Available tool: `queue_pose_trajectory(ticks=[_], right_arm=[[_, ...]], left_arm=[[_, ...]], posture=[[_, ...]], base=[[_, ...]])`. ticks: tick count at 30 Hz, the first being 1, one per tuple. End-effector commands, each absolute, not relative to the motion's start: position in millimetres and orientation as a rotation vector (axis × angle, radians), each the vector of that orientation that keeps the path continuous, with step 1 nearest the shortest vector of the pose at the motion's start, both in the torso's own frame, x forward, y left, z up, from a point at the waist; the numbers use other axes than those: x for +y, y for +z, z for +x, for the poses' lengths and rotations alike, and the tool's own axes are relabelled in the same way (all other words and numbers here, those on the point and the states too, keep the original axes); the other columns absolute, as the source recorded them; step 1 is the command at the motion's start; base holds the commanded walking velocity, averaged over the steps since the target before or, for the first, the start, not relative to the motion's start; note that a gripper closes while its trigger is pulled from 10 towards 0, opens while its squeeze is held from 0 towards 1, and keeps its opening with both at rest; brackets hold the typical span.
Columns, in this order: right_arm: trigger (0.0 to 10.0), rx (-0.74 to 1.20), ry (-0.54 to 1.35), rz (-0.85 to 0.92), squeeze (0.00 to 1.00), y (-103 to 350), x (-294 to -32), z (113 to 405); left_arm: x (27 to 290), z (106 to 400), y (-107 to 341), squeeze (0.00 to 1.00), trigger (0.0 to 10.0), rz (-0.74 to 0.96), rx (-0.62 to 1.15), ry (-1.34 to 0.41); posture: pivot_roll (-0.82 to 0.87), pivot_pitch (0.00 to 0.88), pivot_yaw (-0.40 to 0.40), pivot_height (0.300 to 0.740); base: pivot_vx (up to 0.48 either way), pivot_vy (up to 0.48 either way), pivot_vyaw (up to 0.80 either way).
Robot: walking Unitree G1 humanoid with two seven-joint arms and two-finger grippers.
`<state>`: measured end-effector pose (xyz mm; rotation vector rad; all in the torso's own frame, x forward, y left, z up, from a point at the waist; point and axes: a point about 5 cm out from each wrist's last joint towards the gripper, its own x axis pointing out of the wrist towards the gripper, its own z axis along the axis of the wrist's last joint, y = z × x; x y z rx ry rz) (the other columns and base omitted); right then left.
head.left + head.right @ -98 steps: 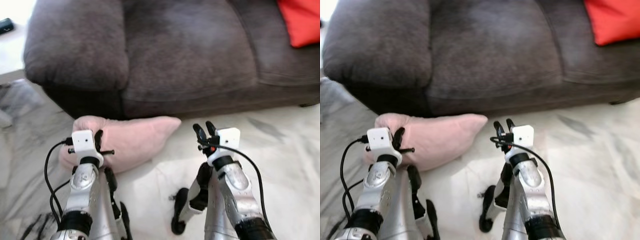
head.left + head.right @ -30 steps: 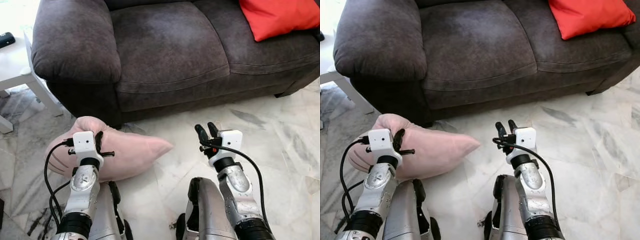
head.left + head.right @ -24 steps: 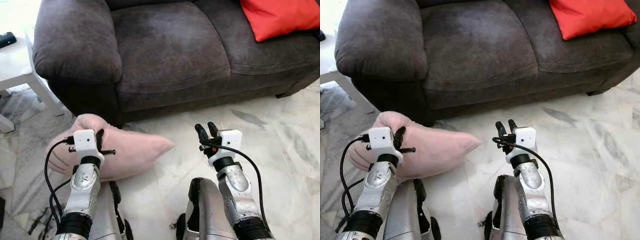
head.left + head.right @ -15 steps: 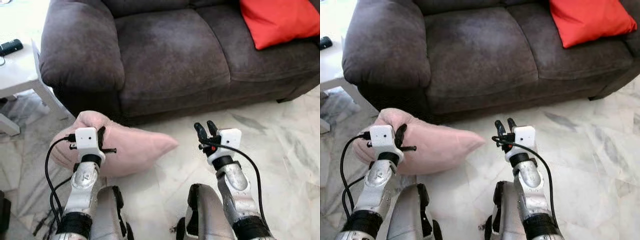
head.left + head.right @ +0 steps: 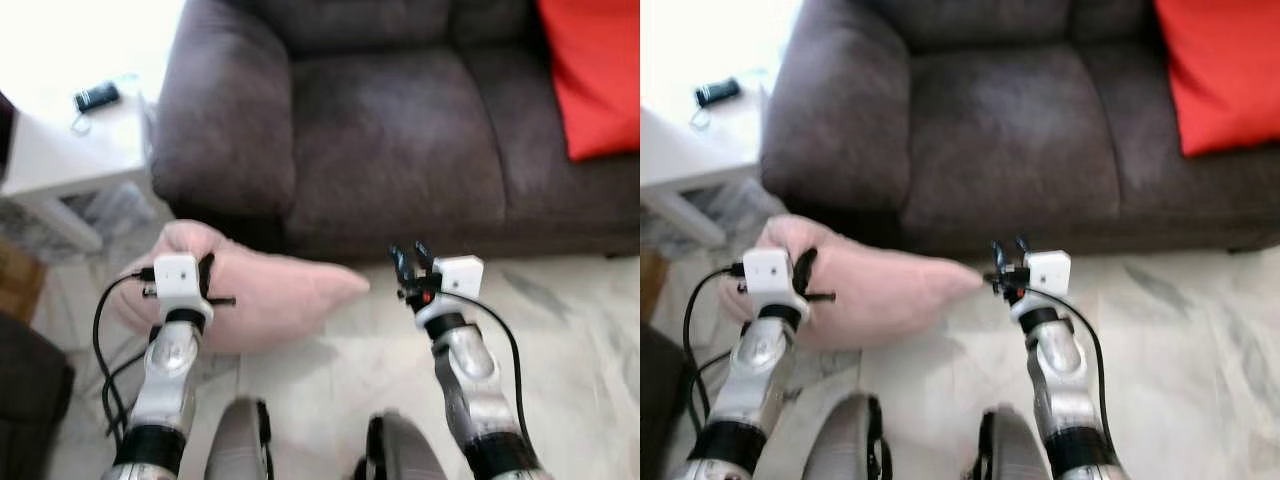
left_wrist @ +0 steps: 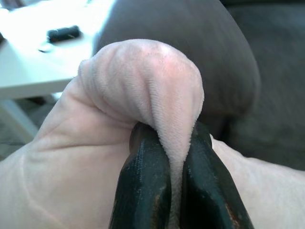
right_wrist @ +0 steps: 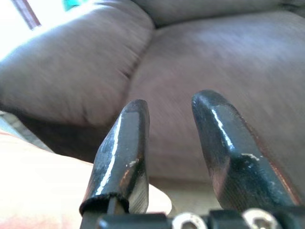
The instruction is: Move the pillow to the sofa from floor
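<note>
A pale pink pillow (image 5: 270, 295) hangs in front of the dark grey sofa (image 5: 400, 130), lifted off the marble floor. My left gripper (image 5: 207, 272) is shut on a fold of the pillow (image 6: 157, 90) at its left end; in the left wrist view the black fingers (image 6: 145, 186) pinch the fabric between them. My right gripper (image 5: 408, 262) is open and holds nothing, just right of the pillow's pointed corner and in front of the sofa's base. The right wrist view looks along the fingers (image 7: 124, 148) at the sofa's seat cushion (image 7: 228, 62).
A red cushion (image 5: 597, 75) lies on the sofa's right side. A white side table (image 5: 70, 150) with a small black device (image 5: 97, 97) stands left of the sofa's armrest (image 5: 225, 110). A dark object (image 5: 25, 400) sits at the lower left on the marble floor (image 5: 580, 330).
The whole view has shifted as I rose and turned, so the sofa and side table sit further right and lower. The pillow stays in my left gripper, now higher against the sofa front.
</note>
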<state>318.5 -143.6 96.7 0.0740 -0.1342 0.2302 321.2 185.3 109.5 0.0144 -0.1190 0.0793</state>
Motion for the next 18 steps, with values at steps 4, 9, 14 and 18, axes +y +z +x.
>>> queue_pose_trajectory(ticks=[4,9,14,18], right_arm=[[10.0,-0.121,0.226,0.085,0.00,91.9,-143.2,316.3],[10.0,-0.128,0.227,0.102,0.00,93.2,-142.8,317.2],[10.0,-0.127,0.224,0.104,0.00,93.1,-142.5,317.7],[10.0,-0.130,0.221,0.104,0.00,93.4,-142.2,318.4]], left_arm=[[185.3,323.4,129.0,0.00,10.0,0.023,-0.209,0.072],[184.0,324.0,130.6,0.00,10.0,0.020,-0.212,0.065],[179.4,323.9,133.6,0.00,10.0,0.002,-0.222,0.031],[175.5,323.5,135.5,0.00,10.0,-0.010,-0.226,0.007]], posture=[[0.08,0.209,-0.009,0.740],[0.08,0.208,-0.007,0.740],[0.08,0.203,-0.005,0.740],[0.09,0.201,-0.004,0.740]], base=[[0.000,0.000,0.00],[0.000,0.000,0.00],[0.000,0.000,0.00],[0.000,0.000,0.00]])
